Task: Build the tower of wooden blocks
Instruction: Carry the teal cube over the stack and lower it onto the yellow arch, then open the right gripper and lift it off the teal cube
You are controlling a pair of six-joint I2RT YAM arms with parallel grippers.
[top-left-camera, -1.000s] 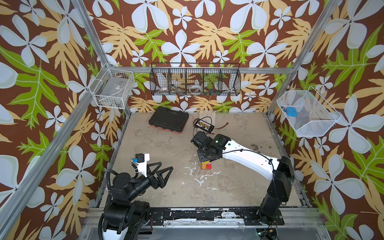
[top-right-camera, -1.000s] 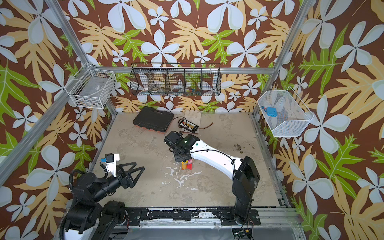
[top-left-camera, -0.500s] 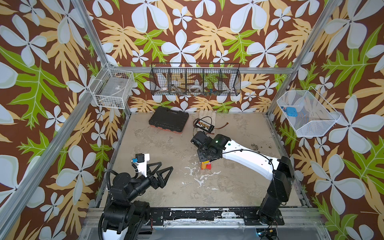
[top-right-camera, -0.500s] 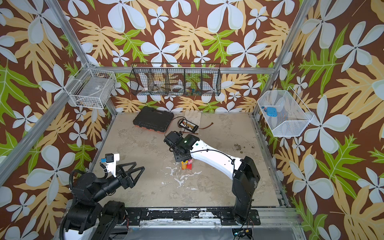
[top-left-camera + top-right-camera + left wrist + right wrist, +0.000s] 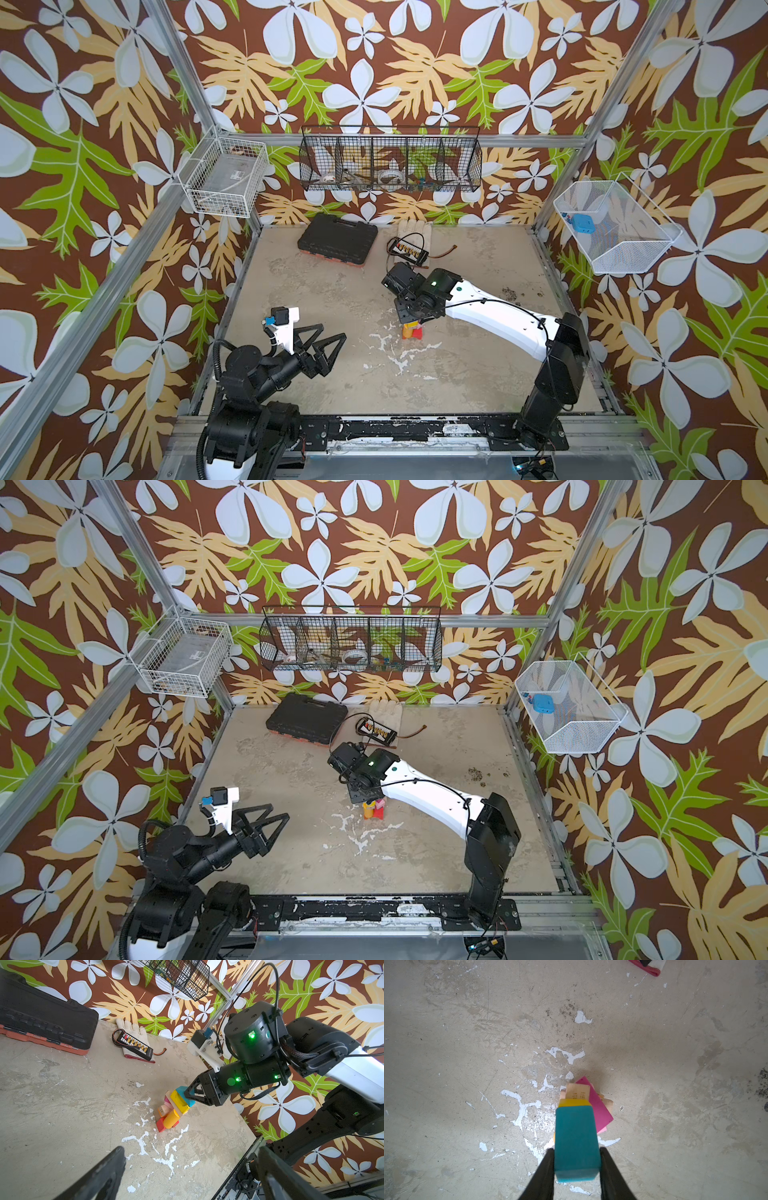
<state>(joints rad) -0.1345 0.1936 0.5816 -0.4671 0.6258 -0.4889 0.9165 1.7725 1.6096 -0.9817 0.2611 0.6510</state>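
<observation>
Taking the far wall as 12 o'clock in both top views, the left gripper (image 5: 332,332) hung nearest to the front, at about 9 o'clock from the tower (image 5: 411,331) and well apart from it. Its jaws were wide apart and held nothing. The tower stood about in the middle of the table (image 5: 332,395). A red block (image 5: 161,1125) and an orange cylinder (image 5: 171,1119) made the base, with plain wood and pink pieces above them. The right arm reached in from about 4 o'clock, and the right gripper (image 5: 576,1152) was clamped on the teal block (image 5: 576,1130), one finger touching each long side. The teal block sat on the yellow block (image 5: 572,1103) at the very top. In the right wrist view the magenta block (image 5: 600,1105) lay turned out of line with the blocks above it, so I judged the stack as not very steady. The step in hand seemed to be the release of the last block. To do it well, the jaws should open slowly and evenly so that no finger drags the block sideways. The gripper should then rise straight up before any move to the side. Whether the teal block already rested with its full weight could not be told, so a small check downward first would be wise. Farther back, the black tool case (image 5: 337,243) lay at 11 o'clock and a glove (image 5: 413,227) at 12 o'clock, both well apart from the tower.
</observation>
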